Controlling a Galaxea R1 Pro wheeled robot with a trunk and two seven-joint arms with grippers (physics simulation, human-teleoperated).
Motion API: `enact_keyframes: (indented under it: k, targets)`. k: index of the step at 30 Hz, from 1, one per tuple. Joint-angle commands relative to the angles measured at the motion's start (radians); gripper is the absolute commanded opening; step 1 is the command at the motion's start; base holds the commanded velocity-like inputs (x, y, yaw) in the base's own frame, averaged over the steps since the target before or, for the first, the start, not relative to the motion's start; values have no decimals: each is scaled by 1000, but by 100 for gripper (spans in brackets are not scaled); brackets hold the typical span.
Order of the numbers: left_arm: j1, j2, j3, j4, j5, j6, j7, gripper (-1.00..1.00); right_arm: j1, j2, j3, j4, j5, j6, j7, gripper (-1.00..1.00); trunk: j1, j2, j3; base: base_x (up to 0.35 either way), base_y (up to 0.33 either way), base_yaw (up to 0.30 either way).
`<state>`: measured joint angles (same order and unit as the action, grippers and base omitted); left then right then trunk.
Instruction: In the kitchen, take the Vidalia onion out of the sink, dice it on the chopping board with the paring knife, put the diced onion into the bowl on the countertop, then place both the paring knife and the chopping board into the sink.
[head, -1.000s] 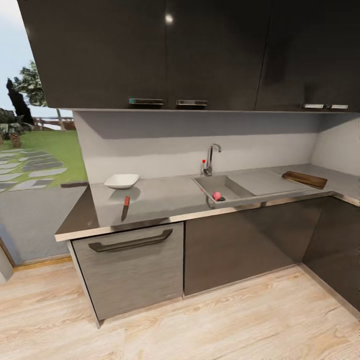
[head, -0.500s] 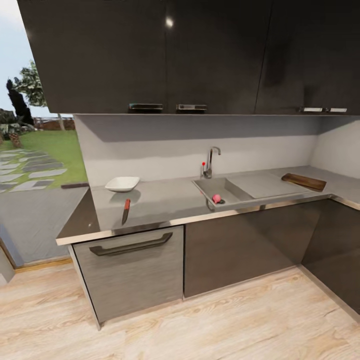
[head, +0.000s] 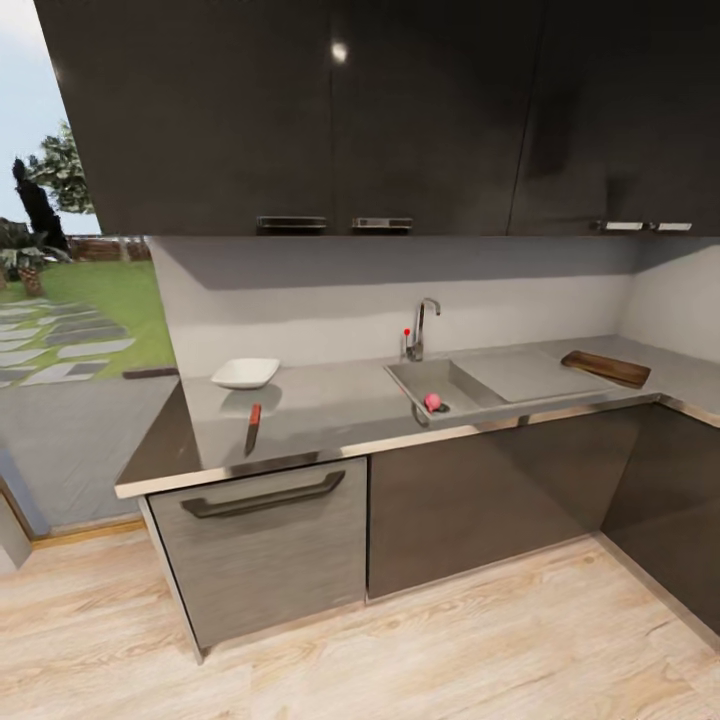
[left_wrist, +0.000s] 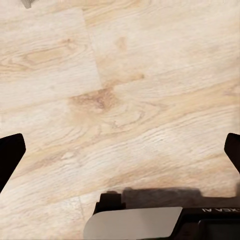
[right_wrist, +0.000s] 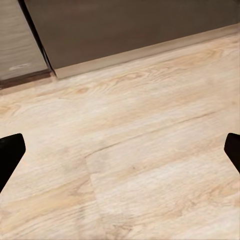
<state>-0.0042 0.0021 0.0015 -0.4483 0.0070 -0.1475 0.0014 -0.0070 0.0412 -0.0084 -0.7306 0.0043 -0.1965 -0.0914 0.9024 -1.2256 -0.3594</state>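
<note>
Grey countertop (head: 330, 400) ahead of us carries the bowl (head: 245, 373) and paring knife (head: 252, 425); the Vidalia onion (head: 432, 402) sits in the sink (head: 455, 375), the chopping board (head: 606, 368) far right. Our left gripper (left_wrist: 120, 150) and right gripper (right_wrist: 120, 150) hang spread over wooden floor (right_wrist: 150, 170), seemingly empty.
</note>
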Motion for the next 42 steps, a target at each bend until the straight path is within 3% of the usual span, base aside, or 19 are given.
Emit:
enact_keyframes:
  k: [1,33,42]
  targets:
    - [0,0,0,0,1,-3,0,100,-1,1,-1,0,0,-3,-2,100,-4,7,2,0,0,-39]
    - [0,-1,0,-1,1,-3,0,100,-1,0,-1,0,1,-3,-2,100,-127,231,102,0,0,-277]
    - [0,-1,0,-1,1,-3,0,100,-1,2,-1,0,1,-3,-2,100,-161,294,131,0,0,-56]
